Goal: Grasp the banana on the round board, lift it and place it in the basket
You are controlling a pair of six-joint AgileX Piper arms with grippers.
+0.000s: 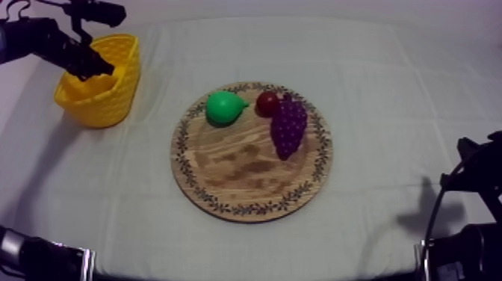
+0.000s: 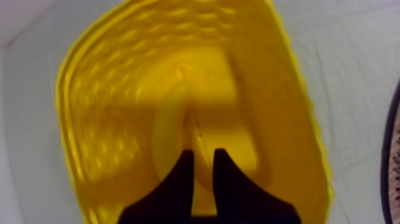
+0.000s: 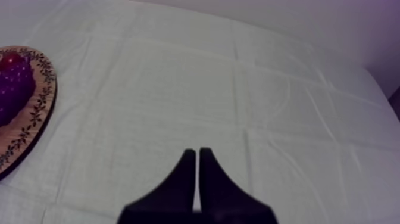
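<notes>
The banana (image 2: pixel 169 128) was down inside the yellow basket (image 2: pixel 101 119), at the far left of the desk (image 1: pixel 388 90). Our left tool (image 2: pixel 202 154) hung right over it, low in the basket's mouth. That tool was free of the banana.

We judged the release to be already done. The banana lay on the basket floor, and now the tool should lift straight up, clear of the walls, so the basket was neither tipped nor dragged.

The board (image 1: pixel 246 179) sat mid-desk, well apart to the right. It carried a pear (image 1: pixel 224 107), a small red fruit (image 1: pixel 267 102) and grapes (image 1: pixel 288 127) at its far side, and none stood in the way. Our right tool (image 3: pixel 197 152), closed to a narrow wedge on nothing, rested over bare desk at the near right.
</notes>
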